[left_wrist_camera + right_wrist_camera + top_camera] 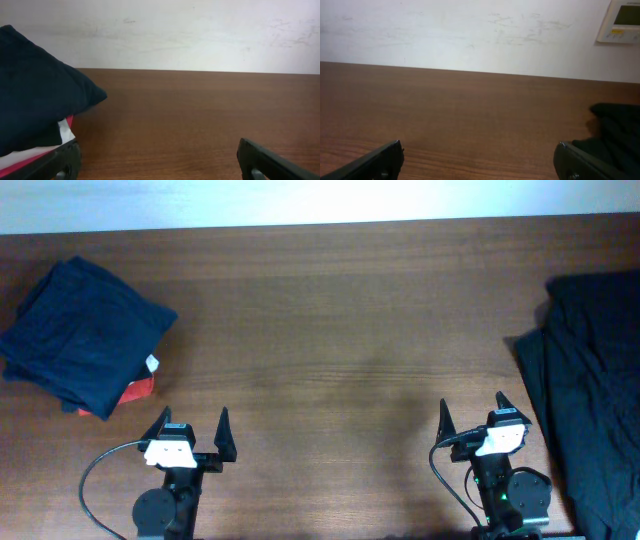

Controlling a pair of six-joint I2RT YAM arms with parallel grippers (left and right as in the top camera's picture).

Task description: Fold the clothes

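The black shorts (592,395) lie crumpled at the table's right edge, partly cut off by the frame; a dark bit of them shows at the right of the right wrist view (615,132). My right gripper (471,412) is open and empty, just left of the shorts, with bare wood between its fingers (477,160). My left gripper (192,425) is open and empty near the front left, its fingers over bare wood (157,160).
A navy-blue folded garment (85,335) with a small white tag lies at the far left on a small red cloth (135,392); both show in the left wrist view (35,100). The brown wooden table (340,320) spans between. A white wall lies behind.
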